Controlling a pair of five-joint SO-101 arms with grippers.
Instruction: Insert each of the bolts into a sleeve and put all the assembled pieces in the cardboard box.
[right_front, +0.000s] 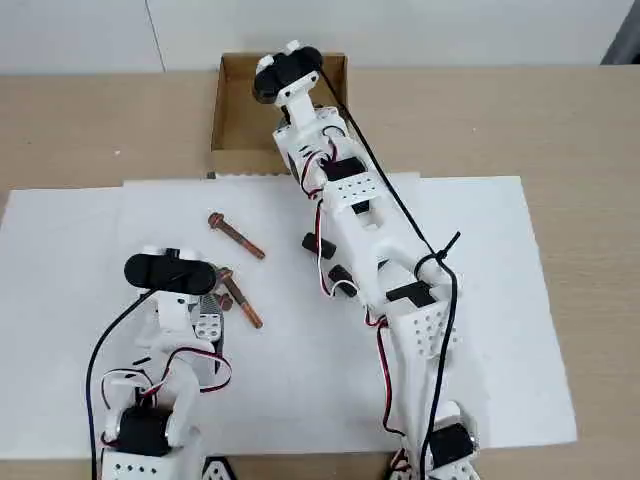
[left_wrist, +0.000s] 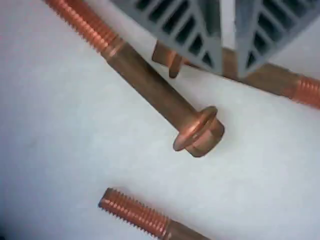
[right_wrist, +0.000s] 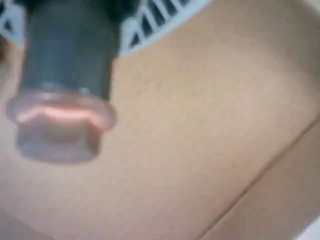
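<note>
My right gripper (right_front: 287, 78) hangs over the cardboard box (right_front: 235, 115), shut on a dark sleeve (right_wrist: 70, 55). A copper bolt head (right_wrist: 60, 120) sticks out of the sleeve's end, just above the box floor (right_wrist: 210, 130). My left gripper (left_wrist: 228, 47) sits low over the white paper, fingers (left_wrist: 185, 25) almost together and holding nothing. One bolt (left_wrist: 270, 80) lies on the paper under them. A second bolt (left_wrist: 165, 100) lies beside it, and a third bolt's threaded end (left_wrist: 137, 215) is farther off. From above, two loose bolts (right_front: 237, 236) (right_front: 241, 299) lie near the left gripper (right_front: 213, 300).
A white paper sheet (right_front: 480, 260) covers the table's middle; the box stands just past its far edge. The right arm (right_front: 380, 240) stretches diagonally across the sheet. Bare wooden table (right_front: 90, 130) surrounds the paper.
</note>
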